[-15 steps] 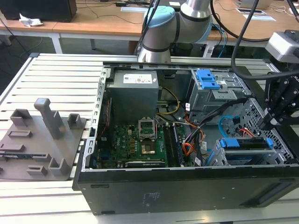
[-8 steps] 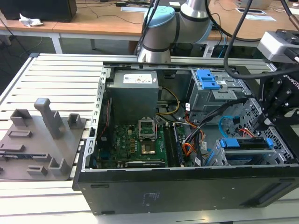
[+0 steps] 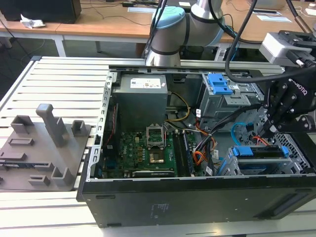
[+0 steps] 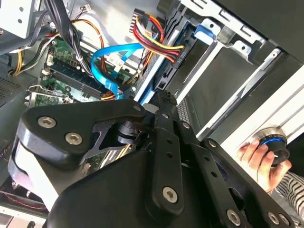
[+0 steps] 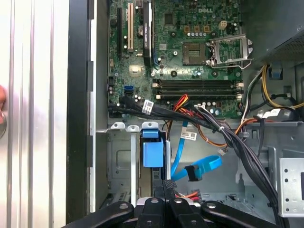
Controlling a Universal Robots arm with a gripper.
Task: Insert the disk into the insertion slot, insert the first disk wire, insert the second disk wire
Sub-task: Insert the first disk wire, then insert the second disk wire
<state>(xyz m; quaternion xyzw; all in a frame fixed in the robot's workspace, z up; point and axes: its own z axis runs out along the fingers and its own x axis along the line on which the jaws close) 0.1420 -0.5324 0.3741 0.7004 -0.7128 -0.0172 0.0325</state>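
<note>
The disk (image 3: 259,152), in its bright blue carrier, lies in the insertion slot (image 3: 231,169), a grey metal cage at the case's front corner on the exterior view's right. The carrier's blue end (image 5: 153,153) also shows in the first wrist view. My gripper (image 3: 270,132) hangs just above the disk with its black fingers (image 5: 164,186) together and nothing visible between them. The first disk wire (image 4: 152,35), an orange, red and black bundle with a black plug, runs to the disk's connector end, by the fingertips. The second disk wire (image 5: 199,167), light blue with a dark plug, loops free near the fingertips (image 4: 164,99).
The open case holds a green motherboard (image 3: 148,148), a power supply (image 3: 140,96) and a grey bay with a blue latch (image 3: 219,84). Thick black cables (image 5: 237,142) cross beside the cage. A grey fixture plate (image 3: 44,143) lies to the exterior view's left. A person's hand (image 4: 259,156) rests outside the case.
</note>
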